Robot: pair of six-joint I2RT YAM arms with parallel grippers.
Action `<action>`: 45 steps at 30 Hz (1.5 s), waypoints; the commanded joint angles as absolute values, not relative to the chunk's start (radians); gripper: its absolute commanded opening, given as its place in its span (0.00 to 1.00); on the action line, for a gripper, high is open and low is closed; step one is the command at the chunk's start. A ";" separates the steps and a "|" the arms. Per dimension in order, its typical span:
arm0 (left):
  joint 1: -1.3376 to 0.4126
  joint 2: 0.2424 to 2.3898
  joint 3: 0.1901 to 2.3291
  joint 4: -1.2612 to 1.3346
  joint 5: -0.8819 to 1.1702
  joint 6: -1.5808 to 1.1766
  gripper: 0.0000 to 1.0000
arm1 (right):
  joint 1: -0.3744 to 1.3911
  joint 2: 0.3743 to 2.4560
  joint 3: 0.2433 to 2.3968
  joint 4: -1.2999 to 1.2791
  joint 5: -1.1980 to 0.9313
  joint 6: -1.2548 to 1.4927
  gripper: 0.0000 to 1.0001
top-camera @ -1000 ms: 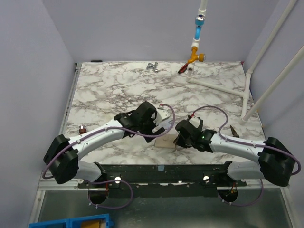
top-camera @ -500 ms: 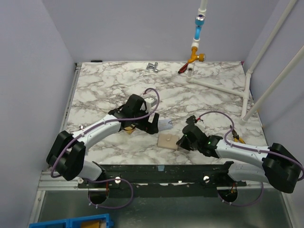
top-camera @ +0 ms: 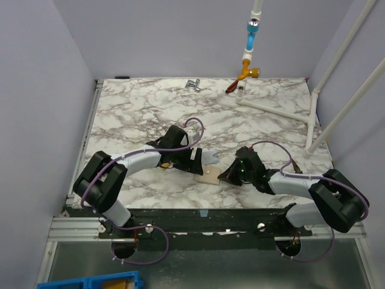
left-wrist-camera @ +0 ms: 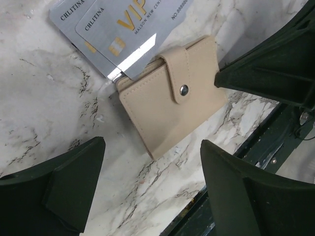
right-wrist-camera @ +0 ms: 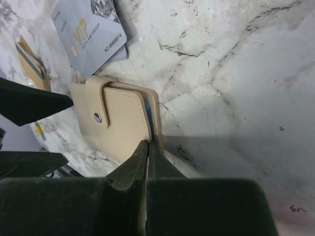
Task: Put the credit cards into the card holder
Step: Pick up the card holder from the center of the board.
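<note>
right pincer (right-wrist-camera: 147,145): closed tight with a sliver of beige showing between its fingers, tips pressing at the near right edge of the flat beige leather-like card holder (right-wrist-camera: 120,123).
card holder: lying flat with its strap snapped shut.
left pincer (left-wrist-camera: 152,143): hovering right above the holder, jaws standing wide, gripping nothing; looking like the arm nearer the cards.
pale grey-blue plastic cards (left-wrist-camera: 118,29): two lying fanned just beyond the holder, a corner meeting its far edge, long axes slanting away.
gold-tan striped cards (right-wrist-camera: 32,66): lying beyond the holder's left, number unclear.
hiding: whether that grey corner is sitting over or under the holder's lip.

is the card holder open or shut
Shut. On the card holder the tab is folded over the front and the snap looks fastened in both wrist views.
</note>
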State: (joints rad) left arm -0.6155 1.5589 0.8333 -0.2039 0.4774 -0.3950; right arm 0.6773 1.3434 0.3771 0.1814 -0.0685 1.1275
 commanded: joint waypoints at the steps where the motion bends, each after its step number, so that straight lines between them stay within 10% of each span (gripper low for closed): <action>1: -0.615 1.583 0.806 -0.146 0.501 -0.423 0.78 | 0.629 1.386 0.305 0.160 -0.137 1.082 0.01; 14: -0.602 1.658 0.820 -0.057 0.604 -0.436 0.60 | 0.627 1.509 0.354 0.233 -0.239 1.007 0.01; 27: -0.558 1.566 0.827 -0.110 0.687 -0.378 0.00 | 0.627 1.424 0.376 0.260 -0.301 0.908 0.01; 34: -0.556 1.553 0.985 -0.356 0.691 -0.201 0.00 | 0.629 1.214 0.437 0.074 -0.245 0.764 0.61; 45: -0.555 1.479 1.036 -0.532 0.716 -0.165 0.00 | 0.832 1.159 0.630 -0.091 0.051 0.600 0.66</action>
